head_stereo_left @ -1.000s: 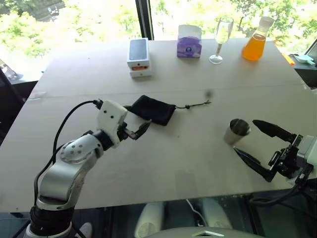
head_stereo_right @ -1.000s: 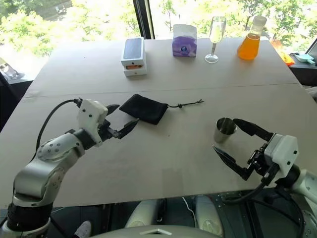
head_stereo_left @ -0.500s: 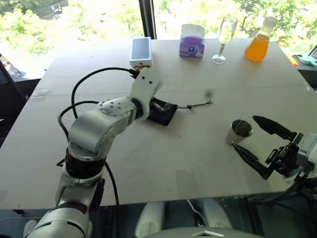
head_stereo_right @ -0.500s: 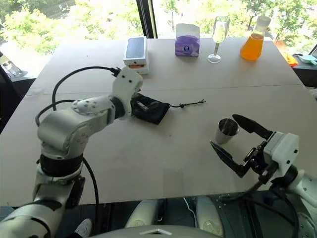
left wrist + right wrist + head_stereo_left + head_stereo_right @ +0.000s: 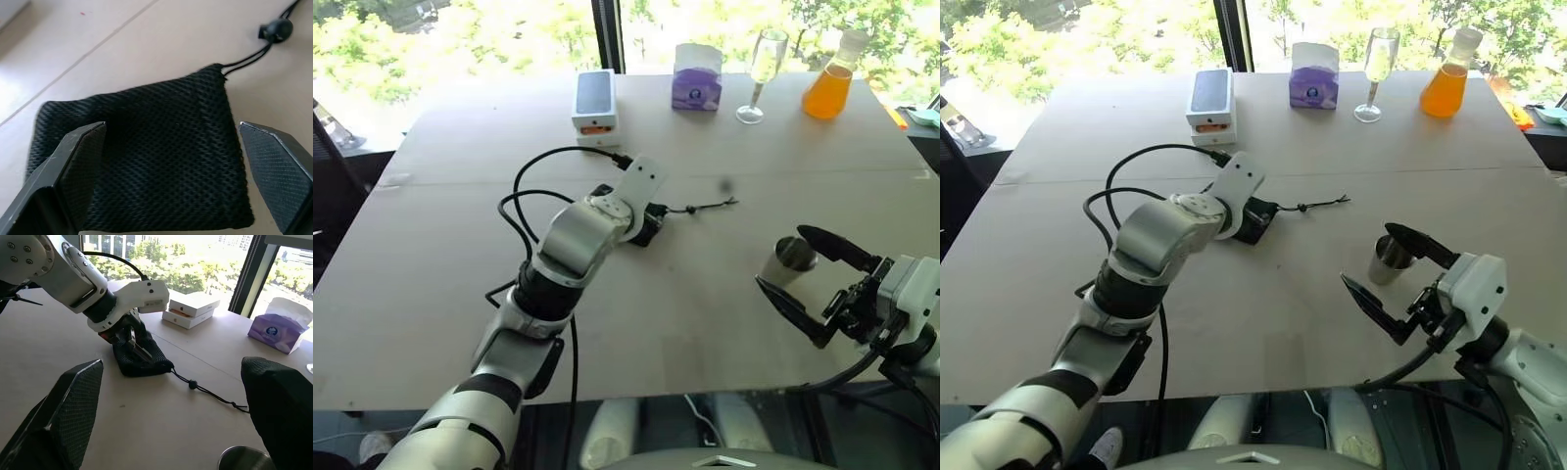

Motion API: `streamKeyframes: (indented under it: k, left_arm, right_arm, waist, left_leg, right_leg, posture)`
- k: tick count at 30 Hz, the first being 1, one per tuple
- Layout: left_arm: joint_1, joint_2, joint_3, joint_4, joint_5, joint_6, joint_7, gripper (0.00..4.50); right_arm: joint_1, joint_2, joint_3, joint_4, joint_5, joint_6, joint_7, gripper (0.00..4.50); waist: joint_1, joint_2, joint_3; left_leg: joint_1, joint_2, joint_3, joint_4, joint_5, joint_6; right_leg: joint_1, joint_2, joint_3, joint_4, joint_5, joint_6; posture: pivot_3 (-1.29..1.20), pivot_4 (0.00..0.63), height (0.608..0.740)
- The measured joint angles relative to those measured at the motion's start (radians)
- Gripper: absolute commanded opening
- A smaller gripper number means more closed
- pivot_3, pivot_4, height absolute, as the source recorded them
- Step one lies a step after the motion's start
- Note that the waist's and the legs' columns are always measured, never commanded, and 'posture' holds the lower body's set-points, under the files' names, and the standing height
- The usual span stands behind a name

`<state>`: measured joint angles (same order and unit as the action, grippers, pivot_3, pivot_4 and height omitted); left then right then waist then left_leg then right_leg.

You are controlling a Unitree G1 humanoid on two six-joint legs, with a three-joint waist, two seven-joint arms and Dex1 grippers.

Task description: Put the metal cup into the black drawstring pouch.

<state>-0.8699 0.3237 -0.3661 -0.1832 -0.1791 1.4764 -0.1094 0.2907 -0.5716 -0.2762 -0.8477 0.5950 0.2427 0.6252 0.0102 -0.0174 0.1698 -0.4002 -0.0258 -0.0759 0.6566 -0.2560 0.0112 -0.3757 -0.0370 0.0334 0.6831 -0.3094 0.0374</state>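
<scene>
The left gripper [image 5: 171, 147] stands wide open and holds nothing, its two black fingers [image 5: 73, 166] set to either side of the black drawstring pouch [image 5: 146, 161], angled down at it. The pouch is a small soft bag of black mesh-like weave lying flat near the middle of the table [image 5: 656, 323], its thin cord [image 5: 705, 207] trailing off toward the right with a bead on it. The right gripper [image 5: 808, 279] is also spread wide and empty, held well above the right side of the table, the metal cup [image 5: 786, 258] between its fingers but apart from them. The cup is a short shiny steel tumbler, upright. Along the far edge stand a white box [image 5: 594, 100], a purple tissue pack [image 5: 697, 78], a wine glass [image 5: 762, 70] and an orange flask [image 5: 830, 83].
</scene>
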Motion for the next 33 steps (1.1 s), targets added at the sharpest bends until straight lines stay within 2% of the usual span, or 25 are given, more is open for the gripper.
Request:
streamKeyframes:
  k: [12,15,19,23,27,33]
  left_arm:
    - [-0.006,0.039,-0.071,0.040,0.038,0.022,-0.015,4.48]
    - [0.011,0.033,-0.078,0.048,0.052,-0.008,-0.014,3.69]
    - [0.023,0.029,-0.086,0.050,0.060,-0.014,-0.016,1.91]
    - [0.042,0.068,-0.086,0.048,0.070,-0.031,-0.026,0.10]
    - [0.052,0.126,-0.066,0.048,0.064,-0.087,-0.081,0.04]
    - [0.047,0.217,0.034,0.124,-0.015,-0.168,-0.275,0.04]
  right_arm:
    - [-0.069,-0.017,0.017,-0.006,0.030,0.064,-0.040,4.50]
    - [-0.072,-0.021,0.017,-0.006,0.033,0.066,-0.044,4.50]
    - [-0.061,-0.021,0.017,-0.006,0.034,0.068,-0.046,4.50]
    - [-0.056,-0.021,0.021,-0.007,0.033,0.070,-0.049,4.50]
    - [-0.057,-0.020,0.026,-0.007,0.031,0.070,-0.050,4.50]
    - [-0.060,-0.011,0.038,-0.007,0.006,0.059,-0.048,4.50]
  waist:
    - [0.001,0.000,0.000]
    - [0.002,0.000,0.000]
    - [-0.001,0.000,0.000]
    - [-0.007,0.000,0.000]
    - [-0.009,0.000,0.000]
    - [-0.013,0.000,0.000]
  left_leg:
    - [0.001,0.000,0.001,0.001,0.000,0.000]
    - [0.001,0.000,0.001,0.002,0.000,0.000]
    - [0.001,0.000,0.001,0.005,0.000,0.000]
    - [0.001,0.000,0.001,0.009,0.000,0.000]
    - [0.001,0.000,0.001,0.011,0.000,0.001]
    - [0.001,0.000,0.001,0.011,0.000,0.000]
  right_leg:
    - [0.000,0.000,0.001,0.002,0.000,0.000]
    - [0.000,0.000,0.001,0.003,0.000,0.000]
    - [0.000,0.000,0.002,0.007,0.000,0.000]
    - [-0.001,0.001,0.002,0.012,0.000,0.000]
    - [-0.001,0.001,0.002,0.013,0.000,0.000]
    - [-0.001,0.001,0.001,0.013,0.000,0.000]
  posture:
    - [0.00,0.150,0.740]
    - [0.00,0.150,0.740]
    - [0.00,0.150,0.740]
    - [0.00,0.150,0.740]
    - [0.00,0.150,0.740]
    - [0.00,0.150,0.740]
